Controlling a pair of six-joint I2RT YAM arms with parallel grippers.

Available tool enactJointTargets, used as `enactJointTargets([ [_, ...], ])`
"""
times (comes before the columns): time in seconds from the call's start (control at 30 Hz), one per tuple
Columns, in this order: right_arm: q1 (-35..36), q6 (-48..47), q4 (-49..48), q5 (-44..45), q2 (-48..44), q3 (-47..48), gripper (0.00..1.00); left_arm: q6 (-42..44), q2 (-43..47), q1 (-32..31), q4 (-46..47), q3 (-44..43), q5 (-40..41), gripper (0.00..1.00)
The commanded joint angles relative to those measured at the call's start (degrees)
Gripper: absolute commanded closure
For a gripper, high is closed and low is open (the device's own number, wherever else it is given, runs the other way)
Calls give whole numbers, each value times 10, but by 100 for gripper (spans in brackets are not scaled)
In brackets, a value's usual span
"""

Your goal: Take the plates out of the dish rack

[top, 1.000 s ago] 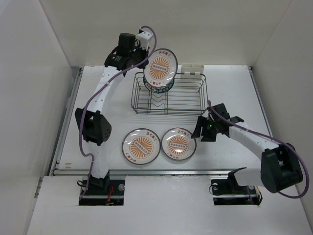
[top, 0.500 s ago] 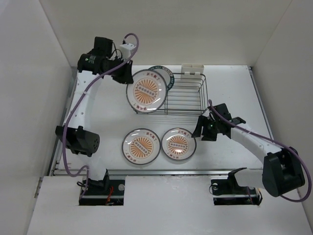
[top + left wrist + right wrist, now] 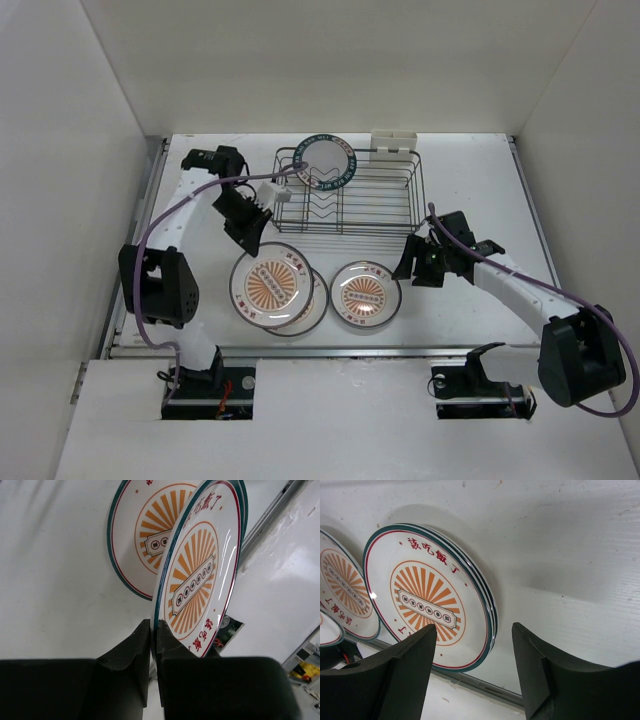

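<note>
White desk: rack at the back, plates at the front.
Desk (image 3: 470, 180) surface plain white, lightly scuffed. Dish rack (image 3: 365, 200) stands toward the far edge, about centre. Two sunburst plates lie flat, face up, near the front edge, just beside each other. Right plate (image 3: 366, 293) fully visible. Left plate (image 3: 314, 306) largely covered in the top view by a tilted plate (image 3: 266, 284) above it; contact between those two unclear.

Glossy plates (image 3: 270, 284), dark wire dish rack (image 3: 375, 205)
</note>
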State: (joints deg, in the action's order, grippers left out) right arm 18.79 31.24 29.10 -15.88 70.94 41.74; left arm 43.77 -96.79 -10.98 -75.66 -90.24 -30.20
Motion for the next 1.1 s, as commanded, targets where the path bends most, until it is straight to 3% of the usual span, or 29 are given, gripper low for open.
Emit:
enactJointTargets([
  [0.0,2,-6,-15,0,-11,-1,33,31,-30,-19,-55,9,-19,100],
  [0.23,2,-6,-5,5,-21,-1,33,-37,-100,-32,22,15,-22,100],
  [0.4,2,-6,-5,5,-32,-6,33,-49,-100,-37,58,37,-6,100],
  [0.47,2,-6,-5,5,-32,-11,33,-49,-100,-49,58,37,11,88],
  [0.5,2,-6,-5,5,-32,-11,33,-49,-100,-49,63,37,17,71],
  [0.63,2,-6,1,5,-32,-5,33,-44,-94,-55,63,31,22,41],
  [0.9,2,-12,18,15,-52,40,33,-29,-63,-67,43,37,28,36],
  [1.07,8,-23,13,32,-52,125,33,-24,-42,-67,43,43,33,35],
])
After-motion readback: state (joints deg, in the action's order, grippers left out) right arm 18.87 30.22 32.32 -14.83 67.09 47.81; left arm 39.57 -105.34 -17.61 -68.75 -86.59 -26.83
